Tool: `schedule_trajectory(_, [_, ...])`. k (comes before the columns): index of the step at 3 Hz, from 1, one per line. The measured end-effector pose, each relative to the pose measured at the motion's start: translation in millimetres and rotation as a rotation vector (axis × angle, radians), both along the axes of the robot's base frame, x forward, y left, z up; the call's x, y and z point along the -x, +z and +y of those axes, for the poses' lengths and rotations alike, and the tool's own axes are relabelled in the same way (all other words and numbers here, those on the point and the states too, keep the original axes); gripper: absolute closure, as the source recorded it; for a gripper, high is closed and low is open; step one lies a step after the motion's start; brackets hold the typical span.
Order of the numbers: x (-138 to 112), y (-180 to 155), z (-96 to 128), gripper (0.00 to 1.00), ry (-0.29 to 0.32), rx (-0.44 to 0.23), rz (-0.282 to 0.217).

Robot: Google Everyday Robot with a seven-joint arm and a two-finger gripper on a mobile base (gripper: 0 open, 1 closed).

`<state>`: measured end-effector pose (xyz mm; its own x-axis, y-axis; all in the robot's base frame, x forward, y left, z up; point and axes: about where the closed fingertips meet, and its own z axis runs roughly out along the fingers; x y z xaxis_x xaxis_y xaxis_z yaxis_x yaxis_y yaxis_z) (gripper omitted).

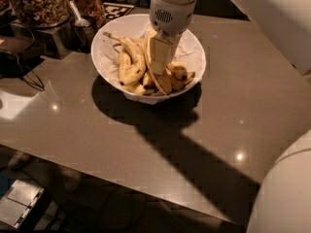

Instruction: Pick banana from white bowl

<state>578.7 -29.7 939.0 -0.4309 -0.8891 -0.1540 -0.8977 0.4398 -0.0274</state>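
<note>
The white bowl (194, 52) stands at the back of the table, lined with crinkled white paper and holding several bananas. The long, gently curved banana (156, 81) lies near the bowl's middle, running from the far side towards the near rim, partly hidden by my gripper. My gripper (158, 68) points straight down into the bowl and reaches among the bananas, right over the long banana. A strongly curved banana with a thin stem (132, 57) lies to its left. Short stubby bananas (178, 73) lie to its right.
Big jars of nuts and snacks (36, 4) and a metal cup with a scoop (82, 28) stand at the back left, close to the bowl. A dark cable (22, 76) lies at the left. The grey table's front edge (121, 188) runs diagonally.
</note>
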Motion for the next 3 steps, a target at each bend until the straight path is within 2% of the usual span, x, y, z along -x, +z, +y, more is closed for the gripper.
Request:
schedule_trajectory(1, [0.0, 2.0, -0.1, 0.94, 0.0, 0.0, 0.0])
schedule_trajectory(2, [-0.9, 2.2, -0.3, 1.0, 0.001, -0.005, 0.001])
schedule_trajectory(3, [-0.8, 3.5, -0.4, 1.0, 0.004, -0.01, 0.003])
